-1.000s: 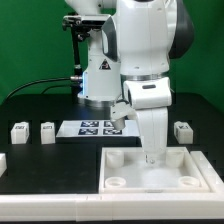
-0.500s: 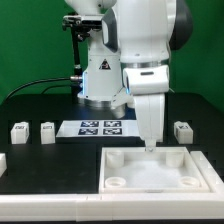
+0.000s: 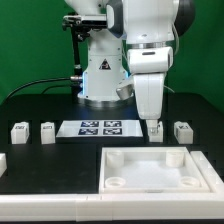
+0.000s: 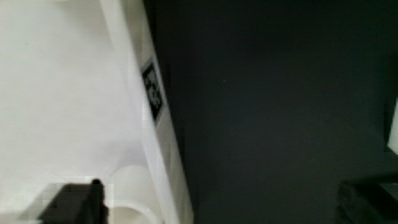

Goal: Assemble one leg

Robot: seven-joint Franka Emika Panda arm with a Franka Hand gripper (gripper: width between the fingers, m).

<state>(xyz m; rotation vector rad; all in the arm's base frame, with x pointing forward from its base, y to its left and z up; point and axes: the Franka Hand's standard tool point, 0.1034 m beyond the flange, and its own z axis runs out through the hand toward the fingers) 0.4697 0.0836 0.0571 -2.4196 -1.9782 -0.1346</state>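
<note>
Several small white legs with tags stand on the black table in the exterior view: two at the left (image 3: 18,131) (image 3: 46,131) and two at the right (image 3: 156,128) (image 3: 182,130). My gripper (image 3: 151,119) hangs above the far rim of the large white tray (image 3: 135,156), in front of the inner right leg. In the wrist view my gripper (image 4: 222,205) is open, with dark fingers (image 4: 71,205) far apart and nothing between them. The tray's rim (image 4: 125,130), bearing a tag, runs past one finger. No leg shows in the wrist view.
The marker board (image 3: 100,127) lies on the table between the left and right legs. The arm's base (image 3: 100,75) stands behind it. A white edge (image 3: 3,160) shows at the far left. The tray has round sockets at its corners.
My gripper has risen from the tray's far rim and moved back toward the right-hand legs, uncovering the inner right leg. The legs and tray have not moved.
</note>
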